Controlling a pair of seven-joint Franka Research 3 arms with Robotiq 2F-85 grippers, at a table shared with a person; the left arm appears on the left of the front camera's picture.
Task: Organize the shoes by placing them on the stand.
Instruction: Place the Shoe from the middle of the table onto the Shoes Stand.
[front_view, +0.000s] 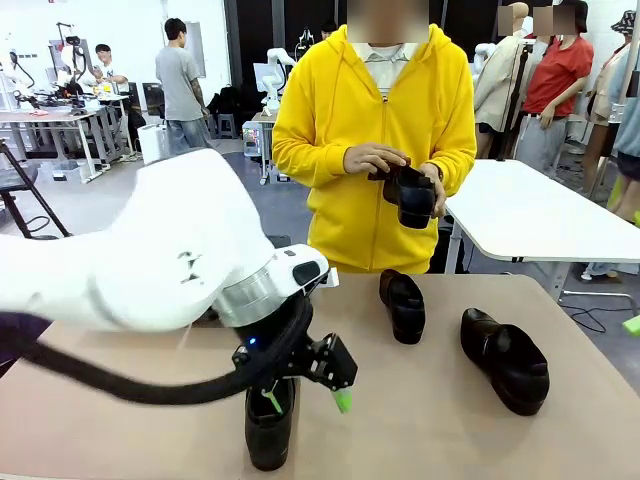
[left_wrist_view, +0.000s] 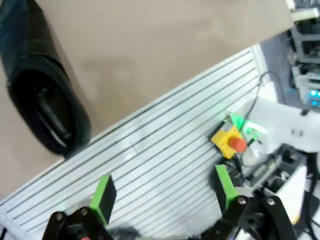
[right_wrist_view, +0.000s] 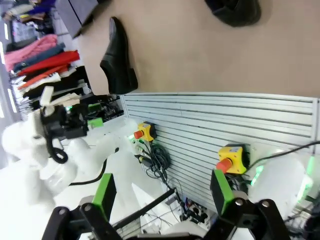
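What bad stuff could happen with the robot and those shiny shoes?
1. The nearest shoe lies right by the table edge, and the open left gripper hangs just above it. A clumsy grab might knock it off.
2. The person's hand holds another shoe over the far side. If the arm reaches across, it might bump that hand.

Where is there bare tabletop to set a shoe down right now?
Bare tabletop lies between the near shoe and the right shoe, and at the far right corner. Crowded where the left gripper hangs close by the near shoe.
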